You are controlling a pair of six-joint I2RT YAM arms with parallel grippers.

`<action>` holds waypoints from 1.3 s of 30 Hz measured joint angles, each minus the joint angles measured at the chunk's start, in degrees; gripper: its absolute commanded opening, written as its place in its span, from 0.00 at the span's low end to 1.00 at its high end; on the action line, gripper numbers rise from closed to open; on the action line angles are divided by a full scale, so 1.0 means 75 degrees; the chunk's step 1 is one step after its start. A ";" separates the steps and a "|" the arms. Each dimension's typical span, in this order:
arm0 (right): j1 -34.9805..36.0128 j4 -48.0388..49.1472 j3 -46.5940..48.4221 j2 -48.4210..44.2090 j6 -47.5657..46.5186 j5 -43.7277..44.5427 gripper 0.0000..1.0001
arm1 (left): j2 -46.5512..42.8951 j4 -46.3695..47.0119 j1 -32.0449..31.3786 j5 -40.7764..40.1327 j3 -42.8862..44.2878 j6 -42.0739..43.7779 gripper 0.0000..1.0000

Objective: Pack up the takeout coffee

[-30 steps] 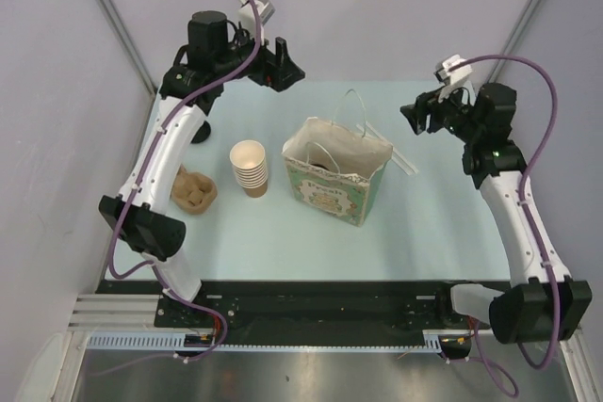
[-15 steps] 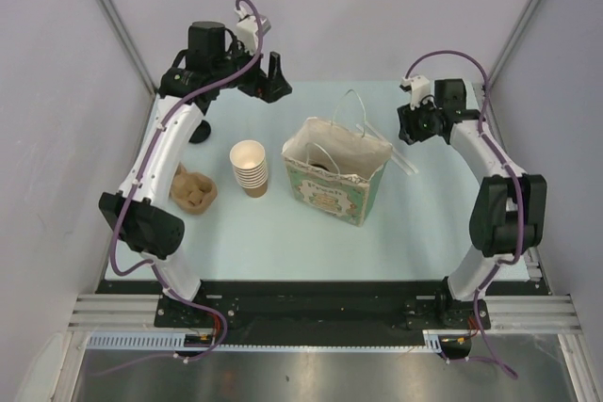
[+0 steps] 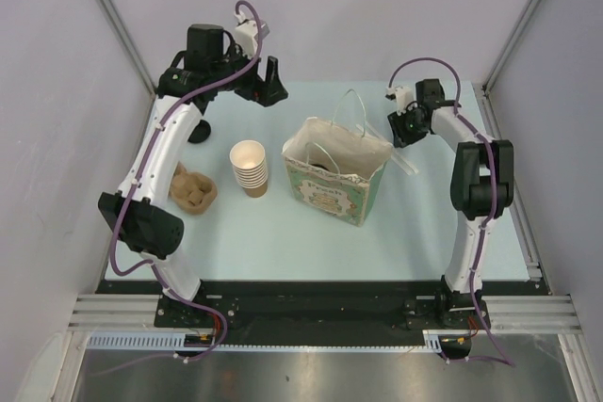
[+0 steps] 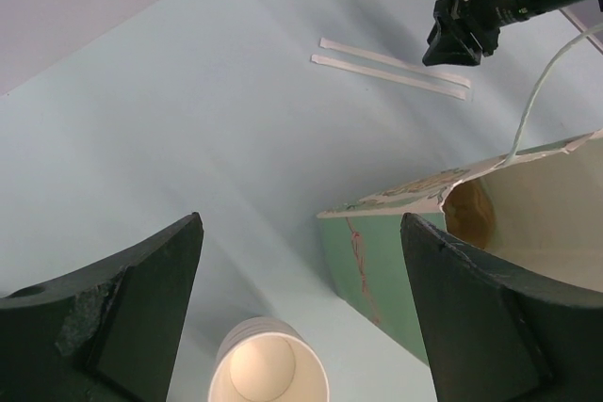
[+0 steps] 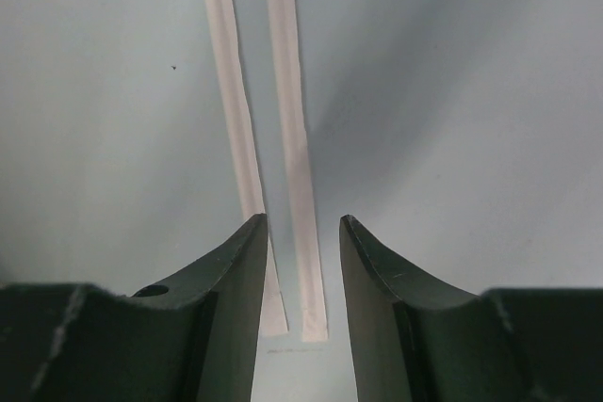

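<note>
The lidded coffee cup does not show clearly. A dark round thing (image 3: 200,132) stands half hidden behind my left arm. A brown thing (image 4: 469,212) lies inside the green-and-white paper bag (image 3: 334,181), and I cannot tell what it is. My left gripper (image 3: 268,82) is open and empty, high above the stack of lidless brown cups (image 3: 250,167); in its wrist view the gripper (image 4: 301,221) frames the stack (image 4: 268,369) and the bag's wall (image 4: 405,270). My right gripper (image 3: 396,134) is open and low behind the bag. Its jaws (image 5: 301,223) straddle the near ends of two white paper strips (image 5: 292,138).
The brown pulp cup carrier (image 3: 193,190) lies at the left beside the cup stack. The white strips (image 3: 407,162) lie on the pale blue table right of the bag and also show in the left wrist view (image 4: 391,68). The bag's white handles stick up.
My right arm has swung in from the right and dropped low, bringing its gripper over the ends of the white strips. My left gripper has shifted slightly left and stays open.
</note>
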 measured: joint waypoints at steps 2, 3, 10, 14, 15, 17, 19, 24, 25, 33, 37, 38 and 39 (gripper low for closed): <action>0.0058 -0.0070 0.0017 0.0134 -0.0035 0.0044 0.41 | 0.0000 -0.0003 0.0029 -0.0003 -0.0047 0.0026 0.91; 0.0096 -0.0093 0.0017 0.0178 -0.0052 0.0064 0.41 | 0.0000 -0.0012 0.0044 -0.0006 -0.0070 0.0026 0.91; 0.0364 -0.0070 0.0017 0.0326 -0.0047 0.0364 0.41 | 0.0003 -0.0201 0.0172 -0.0006 -0.0227 0.0026 0.91; 0.0463 -0.0015 0.0017 0.0449 -0.0003 0.0533 0.41 | 0.0003 -0.0230 0.0184 0.0003 -0.0227 0.0026 0.91; 0.0469 0.0000 0.0017 0.0475 0.0009 0.0577 0.41 | 0.0003 -0.0233 0.0184 0.0003 -0.0227 0.0026 0.91; 0.0463 0.0020 0.0017 0.0525 0.0032 0.0647 0.41 | 0.0003 -0.0248 0.0184 0.0006 -0.0230 0.0026 0.91; 0.0440 0.0064 0.0017 0.0574 0.0073 0.0676 0.41 | 0.0003 -0.0265 0.0184 0.0017 -0.0239 0.0029 0.91; 0.0277 0.0146 0.0044 0.0627 0.0154 0.0545 0.40 | 0.0003 -0.0271 0.0184 0.0108 -0.0463 0.0029 0.91; 0.0242 0.0157 0.0052 0.0650 0.0154 0.0504 0.39 | 0.0003 -0.0280 0.0184 0.0134 -0.0530 0.0029 0.91; 0.0166 0.0221 0.0055 0.0775 0.0061 0.0463 0.25 | 0.0000 -0.0294 0.0184 0.0149 -0.0729 0.0050 0.91; 0.0358 0.0420 -0.0187 0.0650 -0.0216 0.0731 0.06 | 0.0003 -0.0291 0.0184 0.0146 -0.0729 0.0090 0.91; 0.0388 0.0455 -0.0239 0.0615 -0.0271 0.0804 0.00 | 0.0000 -0.0289 0.0184 0.0146 -0.0729 0.0096 0.91; 0.0423 0.0475 -0.0271 0.0586 -0.0306 0.0889 0.00 | 0.0000 -0.0286 0.0184 0.0146 -0.0729 0.0105 0.91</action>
